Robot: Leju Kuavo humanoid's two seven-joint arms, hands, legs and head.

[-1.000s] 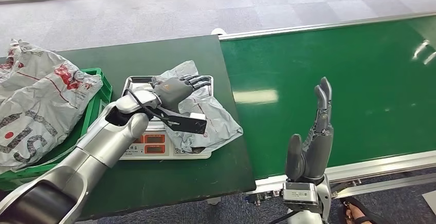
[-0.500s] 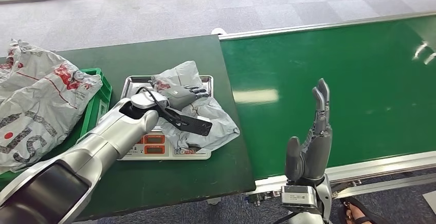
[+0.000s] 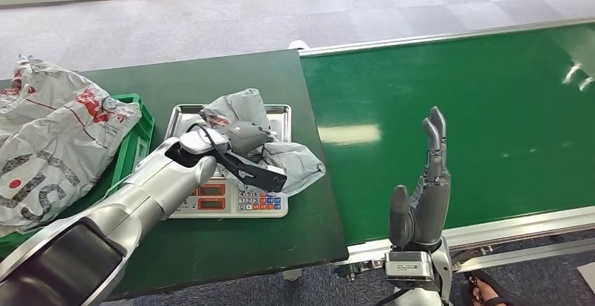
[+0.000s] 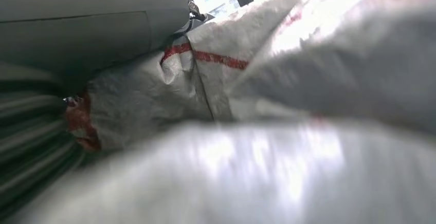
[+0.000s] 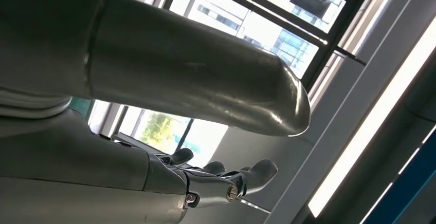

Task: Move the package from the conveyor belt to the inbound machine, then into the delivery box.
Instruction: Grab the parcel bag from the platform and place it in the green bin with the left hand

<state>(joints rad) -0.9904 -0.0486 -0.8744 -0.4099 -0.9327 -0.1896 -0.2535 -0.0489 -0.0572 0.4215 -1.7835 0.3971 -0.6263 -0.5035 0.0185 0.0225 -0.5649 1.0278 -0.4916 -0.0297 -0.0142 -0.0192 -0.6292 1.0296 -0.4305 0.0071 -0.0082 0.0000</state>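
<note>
Fingers of left hand (image 3: 247,135) clutch crinkled grey plastic package (image 3: 284,157) — right hand (image 3: 423,197) spread, empty.

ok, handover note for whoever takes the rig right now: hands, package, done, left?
Left hand: grips the grey package, bunched up on the scale.
Right hand: held upright near the conveyor belt, fingers apart, holding nothing.
Done: package is off the belt and at the scale.
Left: carry it to the green crate on the left, where another printed bag lies.
</note>
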